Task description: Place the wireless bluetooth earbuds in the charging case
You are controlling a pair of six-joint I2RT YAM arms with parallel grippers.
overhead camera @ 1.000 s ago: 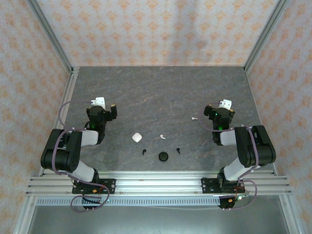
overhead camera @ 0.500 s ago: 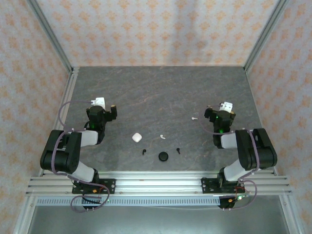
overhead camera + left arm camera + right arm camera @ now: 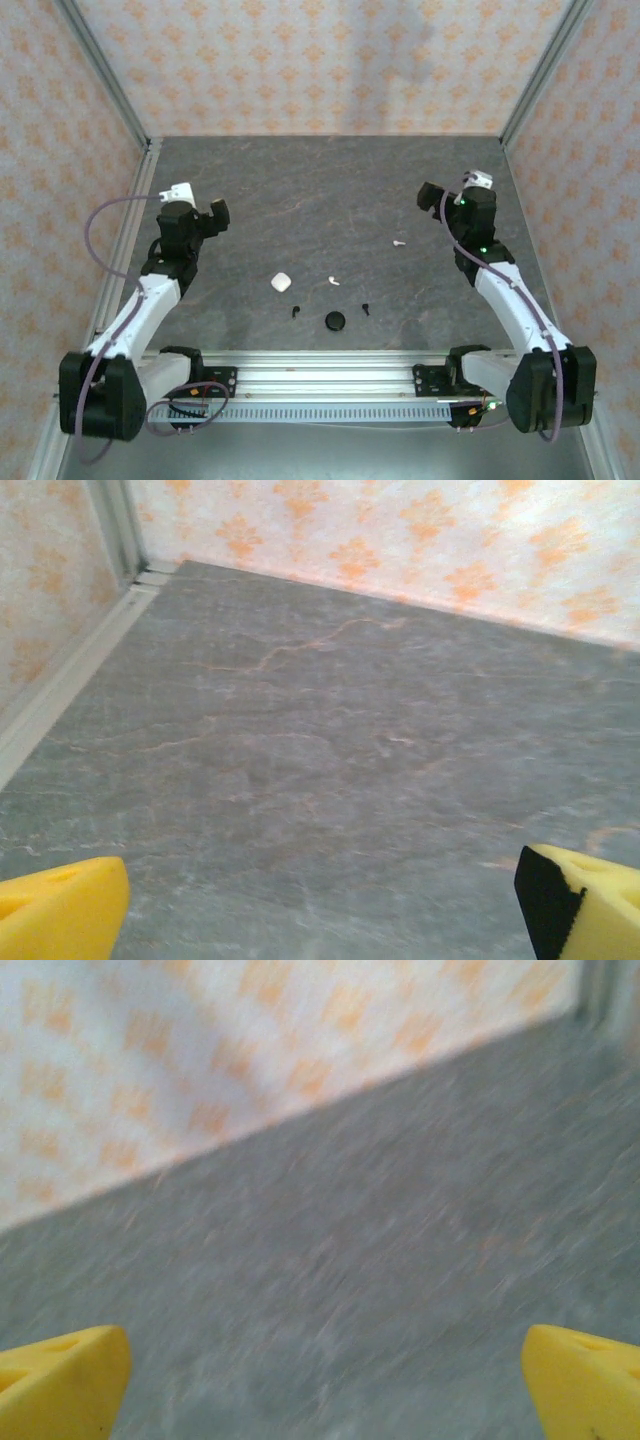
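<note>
The first white earbud lies on the dark worktop, just right of the white case. The second white earbud lies further right and further back, by itself. The left black earbud and the right black earbud lie nearer the front, with the round black case between them. All four earbuds are out on the worktop, not inside a case. The cases look too small to tell if their lids are up.

None of these things has moved since a second ago. The arms have moved. Both were folded up low, and now they reach out long, each nearer its side wall.

The left claw is over bare worktop, well apart from the white case. Its yellow fingers are spread wide and hold nothing. The right claw is wide open too, with nothing in it. It is behind the second white earbud and apart from it. Its own camera picture is blurry.
</note>
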